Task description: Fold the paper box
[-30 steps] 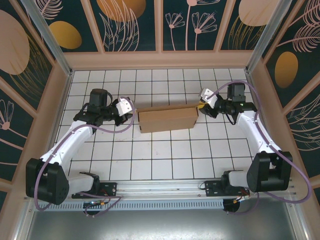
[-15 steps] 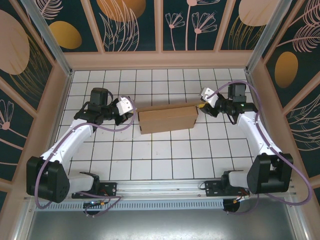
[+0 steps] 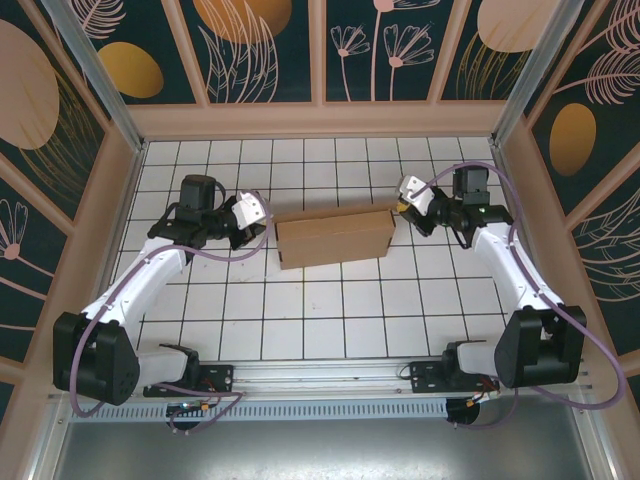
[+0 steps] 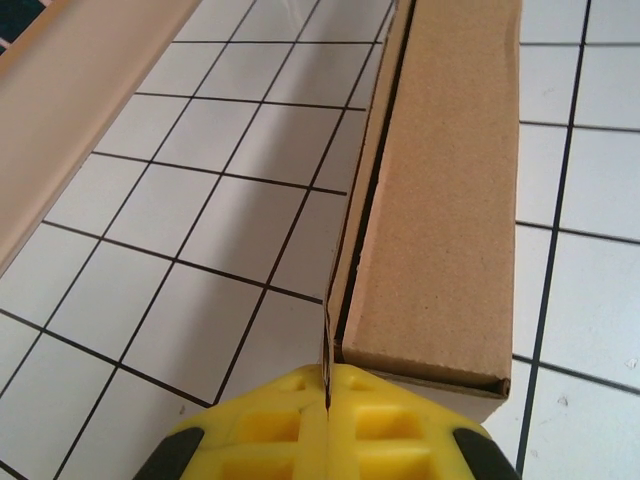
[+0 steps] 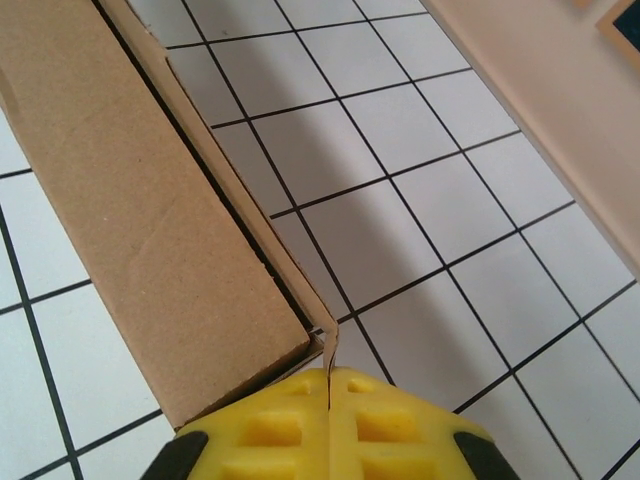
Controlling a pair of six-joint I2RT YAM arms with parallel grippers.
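Note:
The paper box (image 3: 335, 238) is a long brown cardboard box lying crosswise on the white tiled floor, mid table. My left gripper (image 3: 270, 227) sits at its left end. In the left wrist view its yellow jaws (image 4: 327, 385) are shut on a thin flap edge sticking out from the box (image 4: 440, 180) along its far side. My right gripper (image 3: 398, 209) is at the right end. In the right wrist view its gripper (image 5: 328, 372) is shut on a thin bent tab at the far corner of the box (image 5: 130, 200).
Wooden walls (image 3: 320, 120) border the tiled floor at the back and both sides; one runs close beside each wrist (image 4: 70, 90) (image 5: 560, 110). A metal rail (image 3: 320, 375) with the arm bases lies along the near edge. Open tiles lie in front of the box.
My right gripper's jaws have closed onto the corner tab. The left gripper stays shut on its flap, and the box has not shifted.

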